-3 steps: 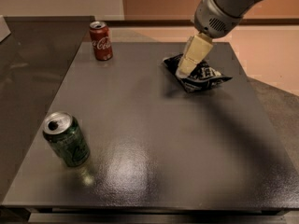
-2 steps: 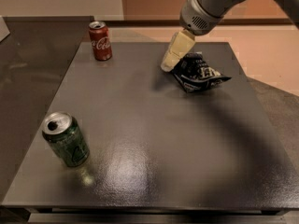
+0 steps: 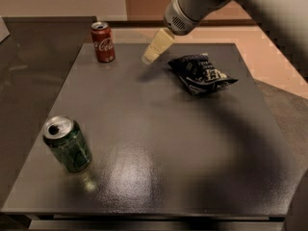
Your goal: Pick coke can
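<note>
Camera view: one gripper (image 3: pixel 149 57), one coke can (image 3: pixel 103 42), two other items, on a dark desk (image 3: pixel 159 143).

Item 1, gripper: cream-coloured, on a grey arm entering from the upper right, angled down and to the left, poised over the far middle of the desk between the coke can and a black snack bag (image 3: pixel 202 73); it grasps nothing and touches neither item, and whether it is clenched or released cannot be told. Item 2, coke can: red, white script, silver top, upright near the far left corner of the desk, left of the gripper and apart from it. Item 3, black snack bag: crumpled, lying flat just right of the gripper. Item 4, green can (image 3: pixel 67 144): upright, opened top, near the front left corner, well apart from the rest.
</note>
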Controlling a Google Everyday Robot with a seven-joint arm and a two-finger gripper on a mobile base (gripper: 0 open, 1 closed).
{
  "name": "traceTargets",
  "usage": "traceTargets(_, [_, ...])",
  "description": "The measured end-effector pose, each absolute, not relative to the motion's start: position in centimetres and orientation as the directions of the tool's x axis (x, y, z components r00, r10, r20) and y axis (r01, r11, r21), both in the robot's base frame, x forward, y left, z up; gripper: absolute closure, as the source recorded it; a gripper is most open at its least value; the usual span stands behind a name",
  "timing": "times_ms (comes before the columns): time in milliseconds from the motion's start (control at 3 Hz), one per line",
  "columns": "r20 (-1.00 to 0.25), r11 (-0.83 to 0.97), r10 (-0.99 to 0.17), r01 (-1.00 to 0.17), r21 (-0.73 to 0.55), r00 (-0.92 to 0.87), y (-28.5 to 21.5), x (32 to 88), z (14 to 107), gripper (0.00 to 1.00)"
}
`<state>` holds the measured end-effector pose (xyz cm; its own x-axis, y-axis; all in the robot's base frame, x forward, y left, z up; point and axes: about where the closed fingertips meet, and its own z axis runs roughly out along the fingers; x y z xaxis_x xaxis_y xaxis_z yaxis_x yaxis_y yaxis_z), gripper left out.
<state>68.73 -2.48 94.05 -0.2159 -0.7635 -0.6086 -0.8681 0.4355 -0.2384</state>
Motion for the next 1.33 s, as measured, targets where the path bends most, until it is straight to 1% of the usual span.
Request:
traceTargets(333, [-0.659, 0.474, -0.721, -0.846, -0.244, -0.214, 0.0, 70.9, 92.8, 0.0])
traceTargets(667, [-0.713, 0.505, -0.679, -0.817, -0.278, -0.177, 2.6, 72.6, 92.0, 0.0])
traceTargets(1000, [-0.765, 0.533, -0.627, -0.798, -0.28, -0.151, 5.4, 74.6, 91.7, 0.0])
traceTargets(1333, [-0.8, 0.54, -0.582, -0.804, -0.248, -0.144, 8.4, 76.3, 91.6, 0.0])
